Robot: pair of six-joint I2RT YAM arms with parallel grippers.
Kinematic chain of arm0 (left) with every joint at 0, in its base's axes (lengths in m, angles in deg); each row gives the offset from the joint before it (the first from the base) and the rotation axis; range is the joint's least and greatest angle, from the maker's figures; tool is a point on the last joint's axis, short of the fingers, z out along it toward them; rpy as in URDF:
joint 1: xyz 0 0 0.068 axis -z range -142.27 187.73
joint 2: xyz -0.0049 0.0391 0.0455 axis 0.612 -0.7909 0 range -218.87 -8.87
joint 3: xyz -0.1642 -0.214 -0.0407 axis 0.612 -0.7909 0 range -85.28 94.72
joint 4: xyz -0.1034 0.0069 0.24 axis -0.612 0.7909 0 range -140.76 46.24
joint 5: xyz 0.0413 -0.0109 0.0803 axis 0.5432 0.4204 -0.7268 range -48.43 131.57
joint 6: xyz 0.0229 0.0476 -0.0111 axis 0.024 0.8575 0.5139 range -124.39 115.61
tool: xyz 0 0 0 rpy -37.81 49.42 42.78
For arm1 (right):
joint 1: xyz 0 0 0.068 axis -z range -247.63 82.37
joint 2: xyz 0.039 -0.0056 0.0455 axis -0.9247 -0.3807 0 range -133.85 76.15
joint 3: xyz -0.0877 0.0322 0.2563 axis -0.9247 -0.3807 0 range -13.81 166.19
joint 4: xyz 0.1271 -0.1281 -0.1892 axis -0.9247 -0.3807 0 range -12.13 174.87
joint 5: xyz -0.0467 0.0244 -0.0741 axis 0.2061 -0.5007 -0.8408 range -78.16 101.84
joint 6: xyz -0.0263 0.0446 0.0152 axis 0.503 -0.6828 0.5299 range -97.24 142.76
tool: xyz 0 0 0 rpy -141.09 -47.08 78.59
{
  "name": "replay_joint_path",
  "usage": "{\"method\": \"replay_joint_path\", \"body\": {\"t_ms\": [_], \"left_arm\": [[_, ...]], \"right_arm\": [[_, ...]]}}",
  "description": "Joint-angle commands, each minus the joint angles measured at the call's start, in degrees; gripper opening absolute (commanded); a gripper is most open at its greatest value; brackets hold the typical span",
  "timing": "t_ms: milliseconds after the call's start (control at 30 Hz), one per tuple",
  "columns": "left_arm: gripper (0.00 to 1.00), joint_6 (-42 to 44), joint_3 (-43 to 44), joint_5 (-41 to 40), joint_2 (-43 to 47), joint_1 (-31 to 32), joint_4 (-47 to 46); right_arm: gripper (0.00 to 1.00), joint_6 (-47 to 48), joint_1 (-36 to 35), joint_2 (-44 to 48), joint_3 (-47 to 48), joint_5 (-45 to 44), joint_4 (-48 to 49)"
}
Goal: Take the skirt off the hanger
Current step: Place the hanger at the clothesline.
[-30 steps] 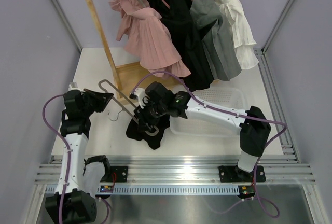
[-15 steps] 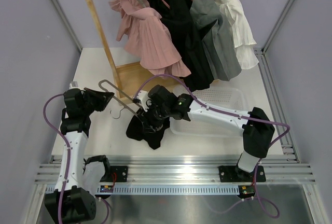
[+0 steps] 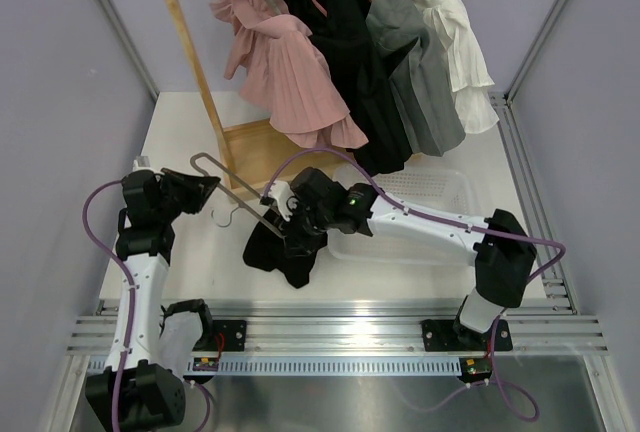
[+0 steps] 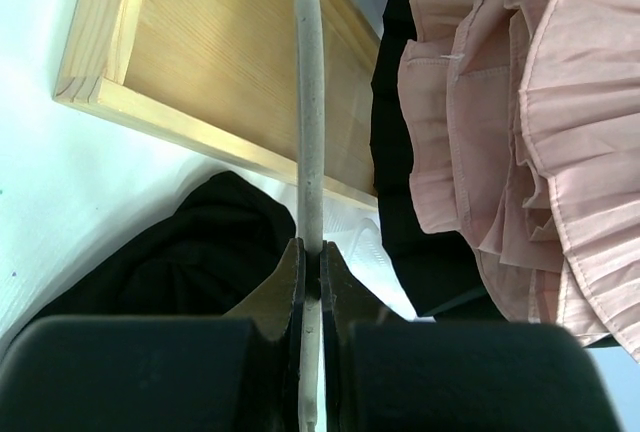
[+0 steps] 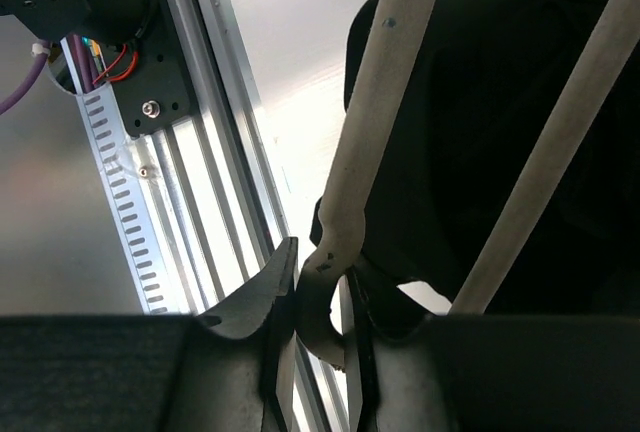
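white table: black skirt, clear bin, wooden rack base.

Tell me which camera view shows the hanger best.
Top external: the hanger appears nearly whole, hook included, reaching the black skirt. The left wrist view shows just one rod pinched in the left hand; the right wrist view shows two rods and a bend gripped by the right hand.

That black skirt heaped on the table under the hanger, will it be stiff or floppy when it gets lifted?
Probably floppy: the black skirt lies crumpled in soft folds on the table, so it would likely sag and drape. It looks thin, so it is likely light. It may snag, since the rods of the hanger cross over it.
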Motion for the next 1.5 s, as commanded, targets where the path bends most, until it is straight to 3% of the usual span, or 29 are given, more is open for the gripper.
{"method": "replay_joint_path", "body": {"t_ms": [0, 167, 200, 267, 300, 400, 467, 700, 900, 1133, 1300, 1467], "left_arm": [[0.0, -1.21, 3.17, 0.99, 0.05, -0.09, -4.54], [0.0, -1.83, 3.17, 1.25, 0.93, -0.18, -4.37], [0.05, -1.92, 3.08, 1.34, 1.02, -0.09, -4.28], [0.19, -2.53, 3.08, 1.25, 1.1, -0.09, -4.54], [0.38, -2.62, 3.08, 1.25, 1.19, -0.09, -4.72], [0.66, -3.15, 3.86, 0.9, 1.46, -0.35, -4.81], [0.75, -3.06, 5.35, 0.9, 1.8, -1.14, -4.55], [0.81, 1.59, 13.96, -2.43, 1.9, -3.51, 0.36], [0.85, 14.6, 22.24, -15.53, 5.49, -4.22, 9.86], [0.85, 15.75, 14.25, -15.28, 9.71, -4.22, 9.43], [0.85, 17.68, 9.41, -14.66, 13.23, -4.05, 11.53], [0.85, 18.65, 6.95, -14.75, 14.73, -3.34, 12.6]], "right_arm": [[0.04, -0.04, 0.02, 2.99, -0.56, 2.84, -0.6], [0.0, 0.3, 1.69, 2.82, 0.31, 4.43, -1.57], [0.0, 0.65, 1.87, 2.82, 0.31, 4.78, -1.66], [0.0, 1.71, 2.48, 3.25, 0.23, 4.69, -2.01], [0.0, 1.97, 2.48, 3.43, 0.14, 4.78, -2.1], [0.0, 2.68, 3.1, 4.57, -0.3, 5.57, -2.27], [0.0, 2.85, 3.62, 5.36, -0.48, 6.62, -2.62], [0.0, 0.66, 7.57, 6.51, 0.66, 13.46, -3.59], [0.0, -3.73, 13.73, 9.31, 8.13, 22.26, -7.81], [0.0, -12.16, 15.49, 13.71, 15.16, 19.99, -4.48], [0.0, -21.21, 17.51, 12.75, 18.68, 20.51, -0.26], [0.0, -24.03, 17.69, 8.1, 23.24, 22.36, -0.08]]}}
